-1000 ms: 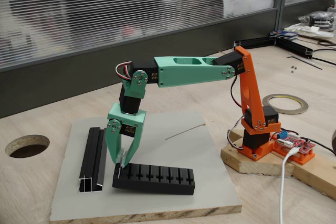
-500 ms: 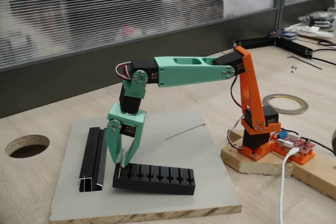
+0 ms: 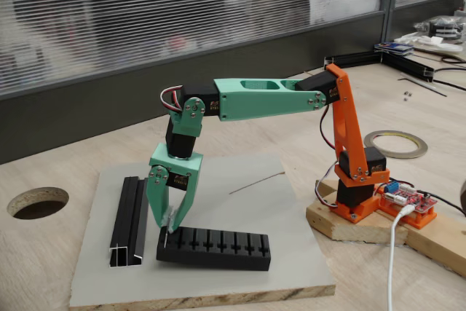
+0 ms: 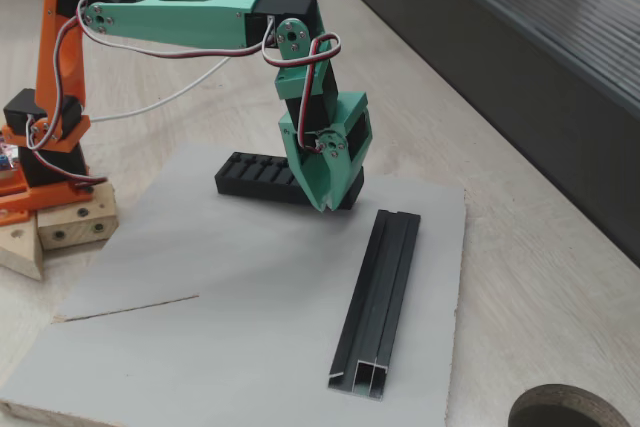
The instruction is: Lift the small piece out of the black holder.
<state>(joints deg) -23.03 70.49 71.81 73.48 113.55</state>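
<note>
End effector (image 3: 171, 227): teal, fingers pointing down, tips narrowed over the left-end slot of the black holder (image 3: 218, 248). Small piece (image 3: 168, 221): thin grey pin between the fingertips, at 12 o'clock of that slot; grip uncertain.

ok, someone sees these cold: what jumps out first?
The arm: an orange base and post, mint-green links, reaching down so the gripper has its tips at the left end of the black holder in a fixed view. The holder's row of slots lies on a grey board, with a long black channel rail beside it. Whether the jaws hold the small piece is too fine to tell.
</note>
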